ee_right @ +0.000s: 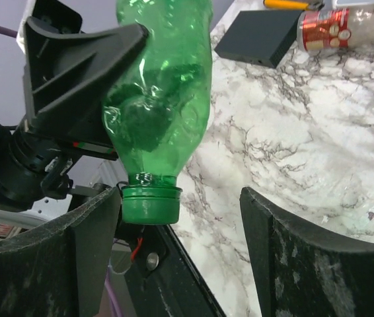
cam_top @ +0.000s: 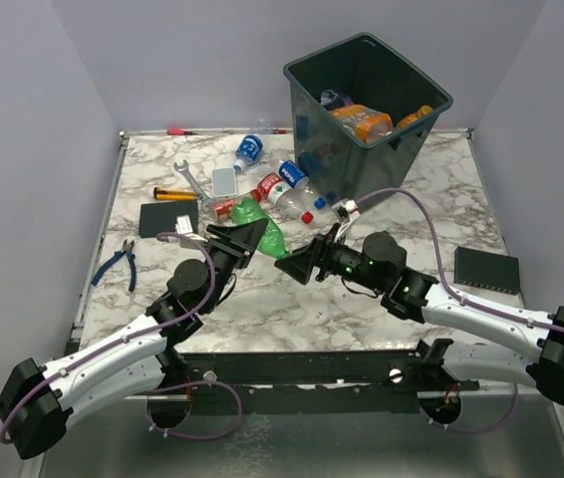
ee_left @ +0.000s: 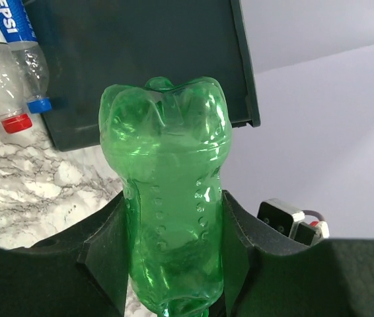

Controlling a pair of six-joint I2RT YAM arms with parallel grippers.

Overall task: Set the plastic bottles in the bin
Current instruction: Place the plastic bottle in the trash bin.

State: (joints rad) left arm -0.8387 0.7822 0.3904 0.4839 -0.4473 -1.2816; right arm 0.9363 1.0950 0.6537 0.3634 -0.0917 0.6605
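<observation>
My left gripper [cam_top: 249, 236] is shut on a green plastic bottle [cam_top: 263, 228], held above the table. In the left wrist view the green bottle [ee_left: 167, 198] stands between the fingers of the left gripper [ee_left: 174, 264], its base pointing at the bin [ee_left: 141, 66]. My right gripper [ee_right: 177, 251] is open around the bottle's green cap [ee_right: 150, 203], which hangs close to the left finger. The dark bin [cam_top: 382, 164] stands at the back right with orange bottles [cam_top: 362, 121] inside. Several clear bottles [cam_top: 292, 194] lie on the marble in front of it.
A wrench [cam_top: 190, 177], blue-handled pliers [cam_top: 118, 264], a yellow-handled tool [cam_top: 174, 194], a black slab [cam_top: 168, 217] and a grey slab [cam_top: 224, 181] lie at the left. Another black slab [cam_top: 486, 269] lies at the right edge.
</observation>
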